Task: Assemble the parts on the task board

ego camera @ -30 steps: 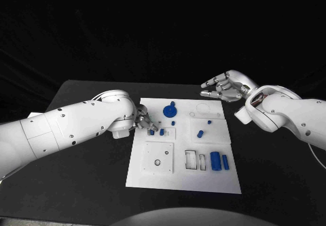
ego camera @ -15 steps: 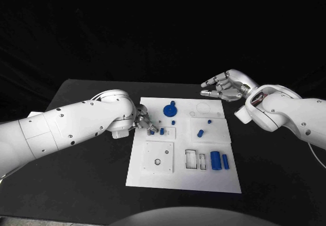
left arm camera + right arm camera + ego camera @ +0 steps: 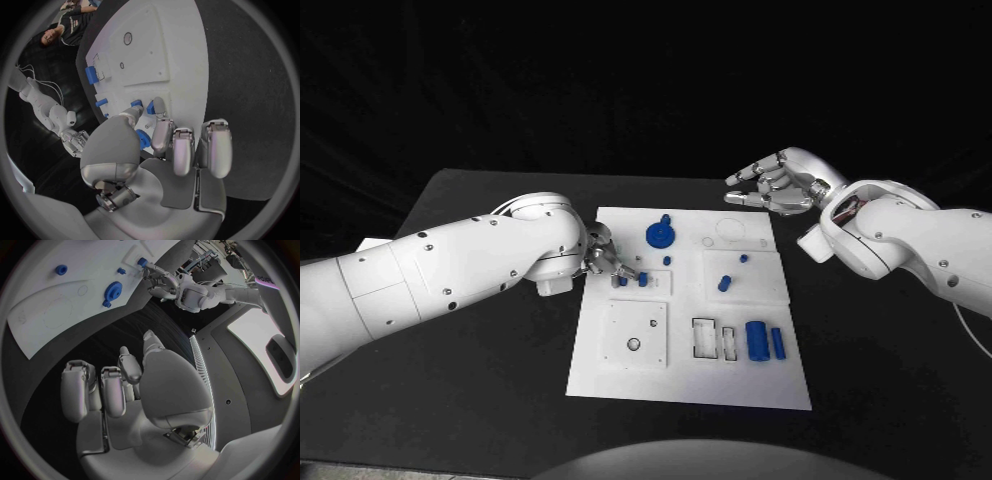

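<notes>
Left silver hand [image 3: 603, 256], left-centre, hovers empty over the small blue cylindrical pegs on the white task board [image 3: 689, 385]. Right silver hand [image 3: 776, 186] empty, fingers loosely apart.

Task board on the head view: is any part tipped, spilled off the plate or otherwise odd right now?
Nothing stands out. The task board lies flat on the black table, and every blue part I can see is on it, including the blue gear and the blue cylinder. The left hand works at its left edge; the right hand hangs clear.
</notes>
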Robot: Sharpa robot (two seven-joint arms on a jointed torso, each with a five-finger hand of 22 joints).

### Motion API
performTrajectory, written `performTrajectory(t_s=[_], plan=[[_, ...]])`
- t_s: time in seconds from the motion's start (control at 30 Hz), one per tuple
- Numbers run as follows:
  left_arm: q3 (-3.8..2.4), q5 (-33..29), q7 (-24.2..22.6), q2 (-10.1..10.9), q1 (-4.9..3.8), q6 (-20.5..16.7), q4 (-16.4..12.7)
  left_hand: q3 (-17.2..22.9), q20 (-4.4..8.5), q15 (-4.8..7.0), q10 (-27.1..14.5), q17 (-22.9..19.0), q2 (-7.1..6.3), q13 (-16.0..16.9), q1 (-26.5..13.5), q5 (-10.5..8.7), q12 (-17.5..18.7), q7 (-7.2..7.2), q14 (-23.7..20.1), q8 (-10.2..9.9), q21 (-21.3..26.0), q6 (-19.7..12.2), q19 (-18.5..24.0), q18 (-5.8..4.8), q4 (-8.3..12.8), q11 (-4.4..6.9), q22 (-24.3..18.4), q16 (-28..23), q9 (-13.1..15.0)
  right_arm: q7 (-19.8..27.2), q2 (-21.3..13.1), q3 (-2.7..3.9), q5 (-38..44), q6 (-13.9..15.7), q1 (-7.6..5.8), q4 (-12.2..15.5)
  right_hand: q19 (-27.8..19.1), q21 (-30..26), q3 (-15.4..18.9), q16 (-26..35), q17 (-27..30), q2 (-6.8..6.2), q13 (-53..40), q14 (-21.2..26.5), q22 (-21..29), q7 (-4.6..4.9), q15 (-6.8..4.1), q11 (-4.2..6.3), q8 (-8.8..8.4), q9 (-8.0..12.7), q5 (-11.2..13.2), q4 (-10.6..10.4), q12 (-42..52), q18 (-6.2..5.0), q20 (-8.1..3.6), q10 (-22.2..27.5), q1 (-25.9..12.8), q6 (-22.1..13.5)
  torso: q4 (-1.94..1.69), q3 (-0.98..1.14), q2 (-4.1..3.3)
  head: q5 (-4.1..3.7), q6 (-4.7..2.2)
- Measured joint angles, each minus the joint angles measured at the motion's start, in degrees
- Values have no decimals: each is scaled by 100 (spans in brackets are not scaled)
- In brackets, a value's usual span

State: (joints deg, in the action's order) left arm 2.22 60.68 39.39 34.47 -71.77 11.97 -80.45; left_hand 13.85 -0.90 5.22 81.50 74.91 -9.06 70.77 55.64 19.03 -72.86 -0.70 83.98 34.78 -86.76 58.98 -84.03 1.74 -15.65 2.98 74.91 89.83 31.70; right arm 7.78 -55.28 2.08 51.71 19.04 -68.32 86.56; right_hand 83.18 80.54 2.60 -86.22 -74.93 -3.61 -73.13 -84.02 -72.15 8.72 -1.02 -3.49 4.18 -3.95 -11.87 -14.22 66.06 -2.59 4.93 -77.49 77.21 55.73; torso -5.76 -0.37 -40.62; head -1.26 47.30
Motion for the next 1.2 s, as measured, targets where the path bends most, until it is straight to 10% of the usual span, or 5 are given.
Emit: performTrajectory(t_s=[0.33, 0.53, 0.73, 0.93, 1.2], plan=[[-136, -164, -65, 272, -3, -233, -126, -653, 0, 0, -458, 0, 14, -682, 229, 0, 648, -125, 0, -46, 584, -332, 0, 31, -92, -100, 0, 0, -63, 3, -4, 0, -2, -1, 0, -11, 0, 0, 0, 0, 1, 0, 0, 0, 0, 0, 0, 0, 0, -5, 0, 0, 0, 0, 0, 0, 0, 0, 1, -1, 3, -30, -10], [-171, -895, -705, 401, -59, -841, -63, -1418, -243, -274, -2068, -94, 183, -2437, 560, 0, 2388, -486, -103, -213, 3212, -1171, 1153, 639, -113, -437, -2161, -1101, -231, 4, 7, 0, -5, -1, 4, -34, 0, 0, 0, 0, 1, 0, -1, 0, 0, 0, 0, 0, 0, -4, 0, 0, 0, 0, 0, 0, 0, 0, -3, 3, 5, -54, -31], [-172, -1460, -1687, 388, -67, -1372, 54, -1618, -547, -616, -3142, -2460, 380, -3158, 1251, -46, 3115, -870, -1544, -431, 5190, -1716, 1897, 810, -104, -800, -3779, -3751, -612, 7, 14, 0, -9, -1, 27, -52, 0, 0, 0, 0, 1, 0, -1, 0, 0, 0, 0, 0, 0, -4, 0, 0, 0, 0, 0, 0, 0, 0, -5, 0, 4, -74, -53], [-84, -1249, -2520, 164, -71, -1664, 177, -1361, -650, -670, -3436, -3134, 518, -3999, 2402, -72, 3815, -902, -1737, -713, 5778, -1755, 1753, 811, 215, -895, -4287, -4404, -1108, 10, 29, -1, -14, -1, 39, -73, 0, 0, 0, 0, 1, 0, -1, 0, 0, 0, 0, 0, 0, -4, 0, 0, 0, -1, 0, 0, 0, 0, -7, -4, 4, -94, -105], [46, 119, -3326, -298, 3, -2042, 515, -758, -466, -521, -2901, -2374, 348, -5009, 3281, -1050, 4506, -731, -866, -1272, 5690, -1044, 1125, 811, 512, -739, -4347, -3411, -1785, 16, 66, -1, -21, -3, 60, -93, 0, 0, 0, 0, 2, 0, 7, 0, 8, 0, 0, 0, 0, -3, 0, 0, 0, 0, 0, 0, 0, 0, -1, -10, -1, -160, -165]])
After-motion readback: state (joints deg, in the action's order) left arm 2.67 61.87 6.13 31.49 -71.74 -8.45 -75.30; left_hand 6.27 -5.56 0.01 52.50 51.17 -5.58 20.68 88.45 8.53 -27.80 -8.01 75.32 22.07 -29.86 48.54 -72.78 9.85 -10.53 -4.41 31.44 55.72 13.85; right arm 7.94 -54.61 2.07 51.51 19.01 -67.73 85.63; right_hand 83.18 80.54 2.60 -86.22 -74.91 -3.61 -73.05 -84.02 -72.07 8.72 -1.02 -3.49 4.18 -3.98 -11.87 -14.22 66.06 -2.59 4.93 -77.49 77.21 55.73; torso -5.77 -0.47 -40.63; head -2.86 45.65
